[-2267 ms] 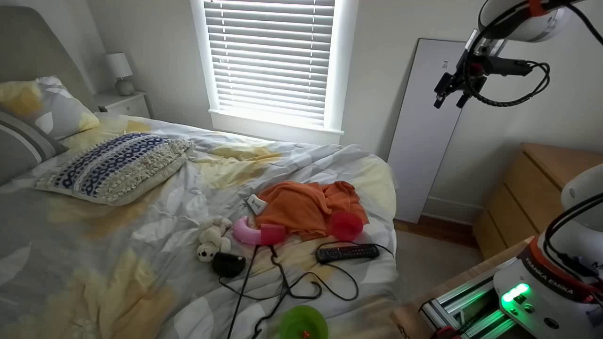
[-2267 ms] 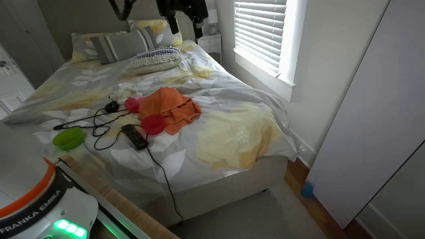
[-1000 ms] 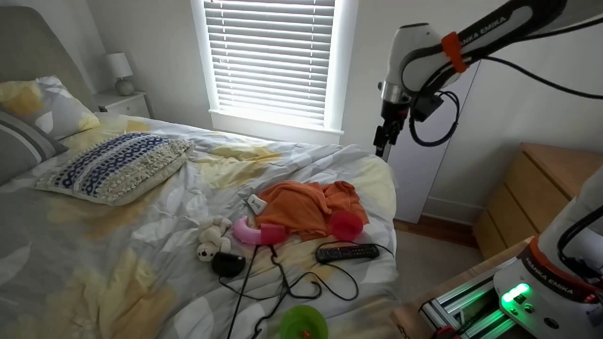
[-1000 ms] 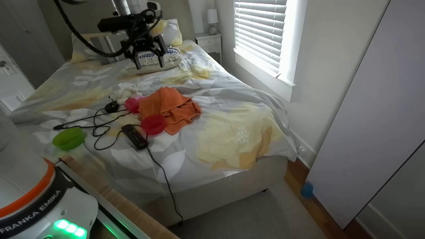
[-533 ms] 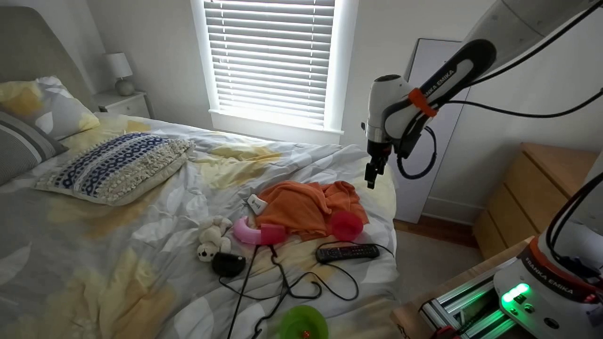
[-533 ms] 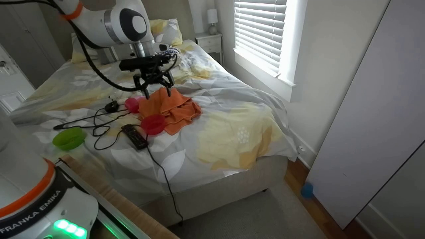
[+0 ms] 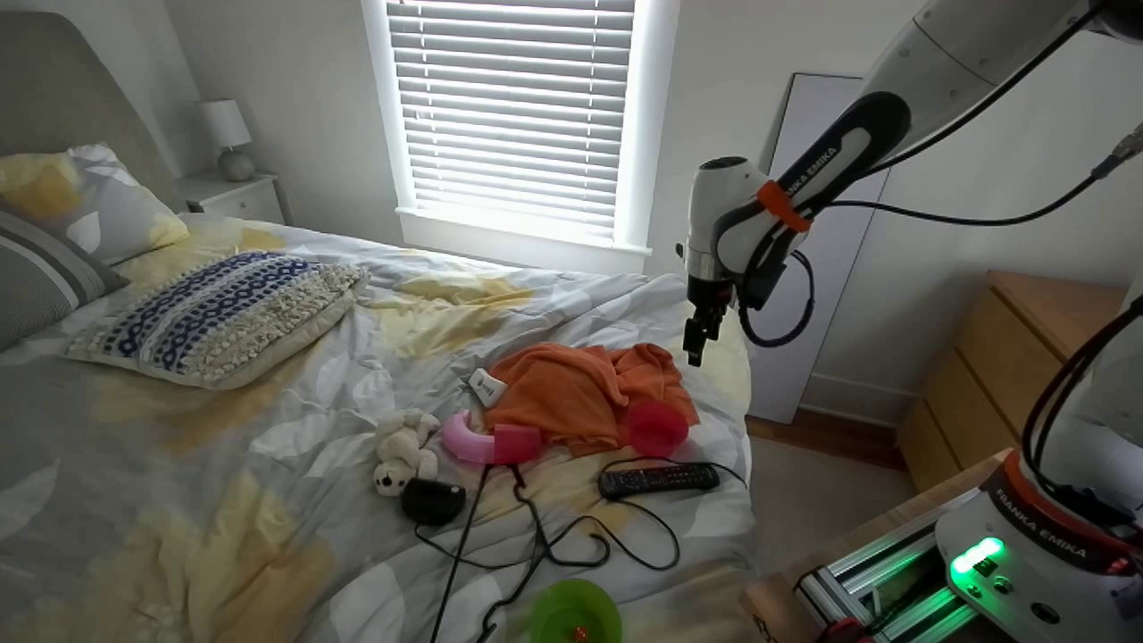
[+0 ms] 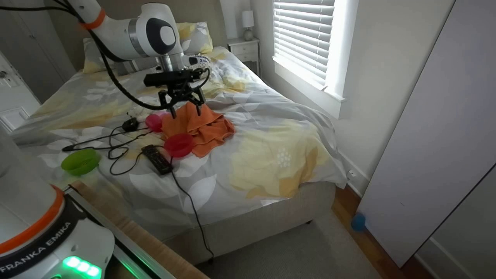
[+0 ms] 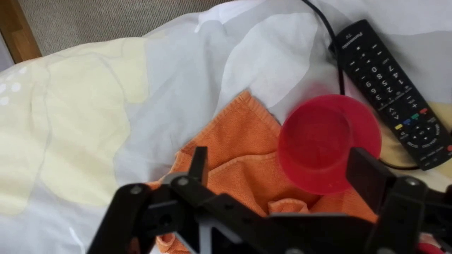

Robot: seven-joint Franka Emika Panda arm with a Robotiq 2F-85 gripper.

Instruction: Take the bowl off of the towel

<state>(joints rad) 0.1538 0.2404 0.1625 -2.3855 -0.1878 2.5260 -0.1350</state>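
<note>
Red and translucent, the bowl (image 9: 329, 141) lies partly on the orange towel (image 9: 249, 169), its removal apparently not begun; the Robotiq gripper (image 8: 186, 114) hangs above, jaws wide apart, holding nothing; grasping, lifting and setting down all seem left.

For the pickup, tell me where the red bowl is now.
In the wrist view, the red bowl sits right of centre, at the edge of the orange towel, beside the black remote.

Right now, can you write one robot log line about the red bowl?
gripper: open, holding nothing | red bowl: partly on orange towel, untouched | remote: beside bowl | removal: not yet done
</note>
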